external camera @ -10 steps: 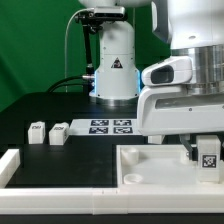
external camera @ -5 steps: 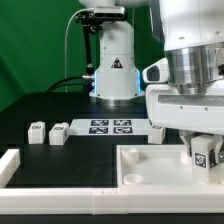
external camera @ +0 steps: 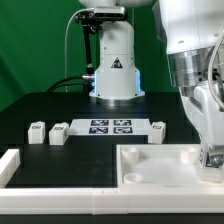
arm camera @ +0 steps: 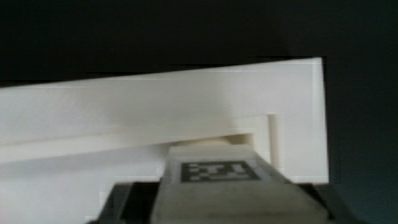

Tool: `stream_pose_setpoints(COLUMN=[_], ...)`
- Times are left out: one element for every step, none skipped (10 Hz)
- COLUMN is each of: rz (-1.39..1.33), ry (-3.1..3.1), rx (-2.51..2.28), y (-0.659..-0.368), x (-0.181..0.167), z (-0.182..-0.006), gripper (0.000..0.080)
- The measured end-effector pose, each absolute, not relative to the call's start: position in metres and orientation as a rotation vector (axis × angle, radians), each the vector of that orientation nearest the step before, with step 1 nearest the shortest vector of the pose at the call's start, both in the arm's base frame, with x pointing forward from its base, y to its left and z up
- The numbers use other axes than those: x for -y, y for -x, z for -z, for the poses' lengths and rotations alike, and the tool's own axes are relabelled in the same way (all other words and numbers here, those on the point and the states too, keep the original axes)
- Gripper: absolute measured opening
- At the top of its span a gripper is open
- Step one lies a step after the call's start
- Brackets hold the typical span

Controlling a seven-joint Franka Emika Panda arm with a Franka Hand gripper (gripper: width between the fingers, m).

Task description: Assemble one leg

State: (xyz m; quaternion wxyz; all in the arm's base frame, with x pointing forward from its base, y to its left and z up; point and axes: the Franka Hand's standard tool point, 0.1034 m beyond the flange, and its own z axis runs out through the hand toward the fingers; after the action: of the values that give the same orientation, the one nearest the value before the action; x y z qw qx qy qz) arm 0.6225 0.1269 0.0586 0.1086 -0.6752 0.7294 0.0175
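In the wrist view my gripper [arm camera: 217, 198] is shut on a leg [arm camera: 217, 172], a small white block with a black-and-white tag facing the camera. Dark fingers [arm camera: 121, 206] show on either side of it. Just beyond the leg lies the large flat white panel [arm camera: 178, 110], near one of its corners. In the exterior view my gripper [external camera: 212, 156] is low at the panel's [external camera: 160, 162] near corner on the exterior view's right, mostly hidden by the arm. Three more legs lie on the black table: two [external camera: 37, 131] [external camera: 59, 131] on the left, one [external camera: 158, 130] right of centre.
The marker board [external camera: 110, 126] lies flat at the middle of the table in front of the robot base [external camera: 115, 70]. A white raised rail [external camera: 12, 166] runs along the front left. The panel has a round socket [external camera: 130, 178] near its front corner.
The arm has swung toward the exterior view's right and turned its wrist. The held leg has shifted right, to the panel's near right corner, and is now mostly hidden by the arm in the exterior view.
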Motion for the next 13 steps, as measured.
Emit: stream_pose_setpoints(rz=[-0.055,-0.054,-0.047,-0.048,-0.046,-0.027,-0.01,0.028,0.053,0.077,0.094,0.11,0.131], ry=[1.971,1.983,2.033,2.033,2.063,2.186,2.299,2.469,2.581,2.682,2.75,2.812,2.885], rx=[-2.158,-2.144,-2.097,-2.095,-2.066,-1.939,-1.808,-1.592,-1.418,-1.236,-1.091,-0.948,-0.774], y=[-0.6225,-0.6226,-0.6224,-0.6223,-0.6219,-0.6214,-0.6211,-0.6218,-0.6223,-0.6228,-0.6234,-0.6239,-0.6237], x=[-0.1269,-0.1266,-0.1268,-0.1274,-0.1287,-0.1296,-0.1312,-0.1314,-0.1297,-0.1269,-0.1253,-0.1249,-0.1261], z=[-0.0586,-0.0585,-0.0584,-0.0584,-0.0583,-0.0581,-0.0583,-0.059,-0.0587,-0.0583,-0.0579,-0.0579,-0.0579], gripper=[0.029,0.029,0.029,0.047,0.0587,0.0587,0.0637,0.0646,0.0646,0.0646,0.0649,0.0649,0.0649])
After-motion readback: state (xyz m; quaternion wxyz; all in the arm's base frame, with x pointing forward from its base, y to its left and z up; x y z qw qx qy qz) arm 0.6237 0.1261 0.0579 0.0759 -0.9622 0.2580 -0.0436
